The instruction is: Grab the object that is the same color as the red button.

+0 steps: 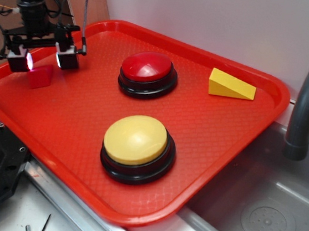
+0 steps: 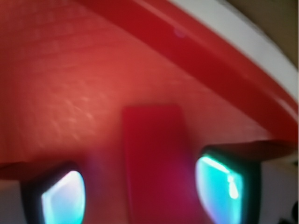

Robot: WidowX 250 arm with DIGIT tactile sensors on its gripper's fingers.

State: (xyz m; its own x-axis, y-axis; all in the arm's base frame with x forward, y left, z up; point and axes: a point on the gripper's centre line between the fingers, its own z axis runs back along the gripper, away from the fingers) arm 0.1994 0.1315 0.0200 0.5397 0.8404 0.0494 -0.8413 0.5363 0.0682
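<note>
A large red tray [image 1: 217,150] with a textured floor carries 4 things. The gripper [image 1: 42,59] hangs over the tray's far left corner with its jaws spread wide, the 2 fingertips [image 1: 67,59] standing well apart and holding nothing. The small red wedge block [image 1: 39,75] lies on the tray floor just below and between them, near the tray's left rim; in the exterior view the fingertips appear slightly above the block, and I cannot tell whether either one touches it. The wrist view, which is blurred, shows the same red block [image 2: 156,163] running lengthwise down the middle of the gap, with a glowing fingertip [image 2: 219,186] on each side of it and the tray's raised rim [image 2: 224,60] curving beyond. The red button [image 1: 147,73], a glossy dome on a black base, sits near the tray's middle toward the back. The yellow button [image 1: 137,147] of the same shape sits nearer the front. A yellow wedge block [image 1: 230,84] rests toward the right rear corner, apart from both buttons.
</note>
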